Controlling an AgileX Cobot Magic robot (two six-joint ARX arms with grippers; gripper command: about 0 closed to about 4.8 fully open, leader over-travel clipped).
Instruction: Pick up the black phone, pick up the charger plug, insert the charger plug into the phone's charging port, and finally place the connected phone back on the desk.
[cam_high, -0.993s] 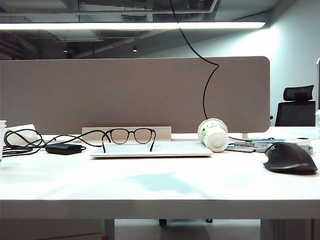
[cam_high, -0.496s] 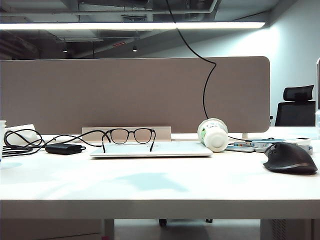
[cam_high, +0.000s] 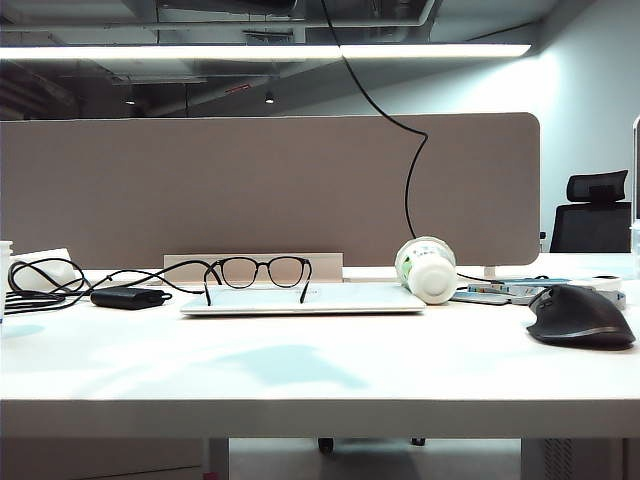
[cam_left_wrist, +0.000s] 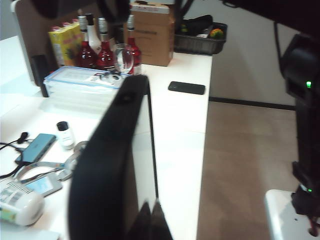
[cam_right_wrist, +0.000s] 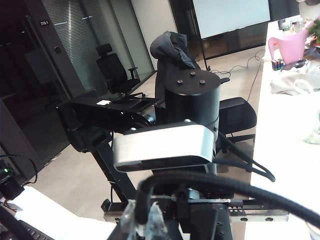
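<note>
Left gripper (cam_left_wrist: 151, 221): out of the exterior view, seen only by its own wrist camera. Clenched on the black phone (cam_left_wrist: 107, 165), dark fingertips (cam_left_wrist: 144, 220) pressed together against the lower end. Holds the phone in the air, edge-on to the lens, as a long blurred black slab. Charging port not made out. Beyond the phone, a white tabletop with red bottles (cam_left_wrist: 102, 47), a cardboard box (cam_left_wrist: 152, 35), stacked clear containers (cam_left_wrist: 80, 82) and a second dark slab (cam_left_wrist: 186, 87) lying flat near the far edge.

Right gripper (cam_right_wrist: 142, 222): also out of the exterior view. Clamped on the black cable (cam_right_wrist: 225, 185), pinched between translucent fingertips (cam_right_wrist: 129, 220), looping away from the grip in a wide arc. Charger plug itself hidden; cannot tell where the metal tip sits. Faces a silver camera bar (cam_right_wrist: 162, 146) on a dark post.

Exterior view, desk (cam_high: 320, 375) from the front: closed laptop (cam_high: 300, 300) at centre, with glasses (cam_high: 258, 272) standing on the lid. At 3 o'clock of the laptop, a cup (cam_high: 427, 268) on its side, touching or just beside the lid's corner. Farther toward 3 o'clock, a black mouse (cam_high: 582, 316). At 9 o'clock of the laptop, a small adapter brick (cam_high: 126, 297) amid coiled leads. From 12 o'clock, a black cable drops out of the upper edge, curves across the grey partition (cam_high: 200, 190) and ends behind the cup.
</note>
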